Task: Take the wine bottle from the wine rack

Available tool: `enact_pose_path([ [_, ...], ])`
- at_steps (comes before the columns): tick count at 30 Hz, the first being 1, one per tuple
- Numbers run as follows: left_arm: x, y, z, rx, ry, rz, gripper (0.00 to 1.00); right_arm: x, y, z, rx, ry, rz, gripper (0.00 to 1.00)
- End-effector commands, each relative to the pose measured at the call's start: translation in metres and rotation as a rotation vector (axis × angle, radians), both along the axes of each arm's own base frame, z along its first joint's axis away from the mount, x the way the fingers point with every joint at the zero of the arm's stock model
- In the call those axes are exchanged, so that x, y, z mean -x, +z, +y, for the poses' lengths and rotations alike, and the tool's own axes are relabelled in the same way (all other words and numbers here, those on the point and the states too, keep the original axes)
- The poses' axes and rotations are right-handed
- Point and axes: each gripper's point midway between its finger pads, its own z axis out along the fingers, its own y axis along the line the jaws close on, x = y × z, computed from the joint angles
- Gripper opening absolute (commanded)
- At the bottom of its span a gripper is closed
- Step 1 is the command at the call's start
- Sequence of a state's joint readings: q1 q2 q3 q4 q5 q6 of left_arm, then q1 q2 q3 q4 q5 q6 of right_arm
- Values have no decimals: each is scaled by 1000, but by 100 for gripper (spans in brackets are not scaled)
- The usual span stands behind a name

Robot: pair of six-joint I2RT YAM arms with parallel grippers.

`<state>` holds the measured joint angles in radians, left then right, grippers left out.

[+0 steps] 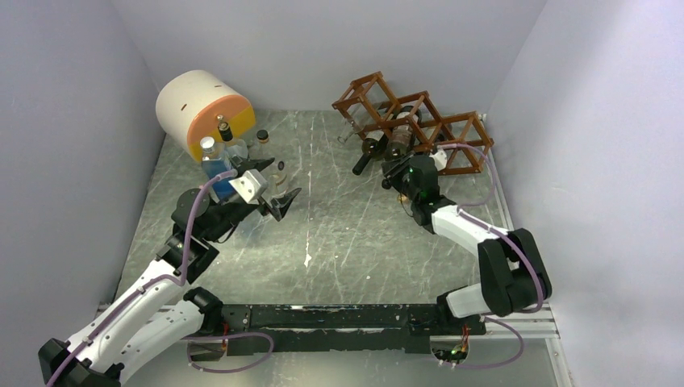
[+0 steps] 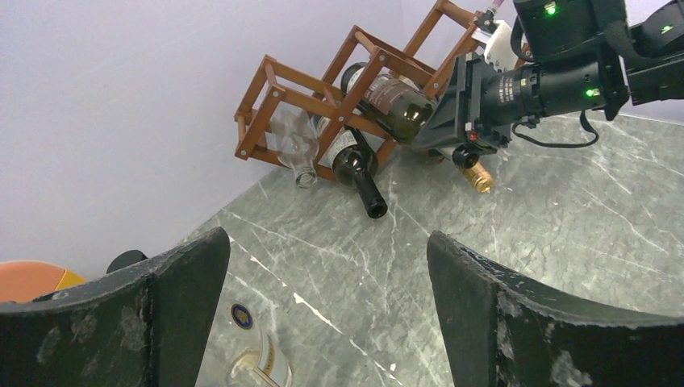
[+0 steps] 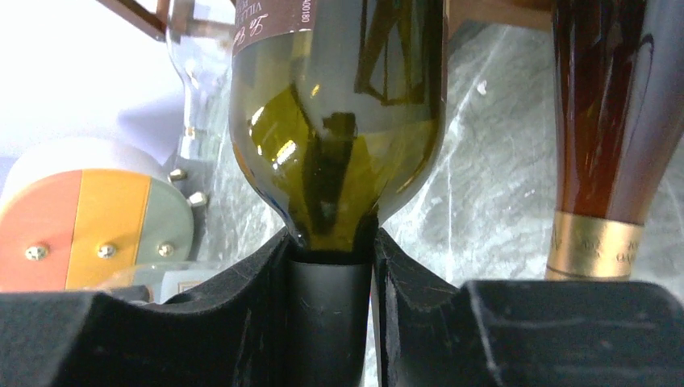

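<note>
The reddish-brown wine rack stands at the back right and also shows in the left wrist view. Several bottles lie in its cubbies. My right gripper is shut on the black-capped neck of a green wine bottle, whose body still lies in the rack. In the top view the right gripper sits just in front of the rack. My left gripper is open and empty over the table's left middle; its fingers frame table and a small clear bottle.
A dark bottle, a clear one and a brown gold-foiled one lie beside the held bottle. A white-and-orange cylinder and several small bottles stand at the back left. Walls close in on three sides.
</note>
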<state>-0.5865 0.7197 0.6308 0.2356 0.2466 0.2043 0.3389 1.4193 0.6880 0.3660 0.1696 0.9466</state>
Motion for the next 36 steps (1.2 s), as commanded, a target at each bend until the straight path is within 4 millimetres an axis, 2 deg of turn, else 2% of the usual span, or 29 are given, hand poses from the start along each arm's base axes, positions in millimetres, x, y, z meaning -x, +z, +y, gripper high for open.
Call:
enact_pose_path([
  [1, 1, 2, -2, 3, -4, -19, 95, 12, 24, 10, -26, 47, -66, 0],
  [9, 1, 2, -2, 2, -7, -19, 95, 52, 28, 13, -46, 125, -69, 0],
  [11, 1, 1, -4, 0, -12, -15, 95, 66, 32, 21, -105, 177, -76, 0],
  [19, 0, -4, -4, -12, -5, -10, 95, 97, 45, 24, -252, 209, -87, 0],
  [28, -2, -9, -6, -24, -8, -1, 95, 132, 55, 21, -270, 263, -87, 0],
  [33, -2, -12, -8, -34, -20, -2, 95, 149, 53, 25, -281, 315, -54, 0],
  [36, 6, -15, -17, -46, -85, -8, 96, 160, 50, 26, -298, 339, -24, 0],
])
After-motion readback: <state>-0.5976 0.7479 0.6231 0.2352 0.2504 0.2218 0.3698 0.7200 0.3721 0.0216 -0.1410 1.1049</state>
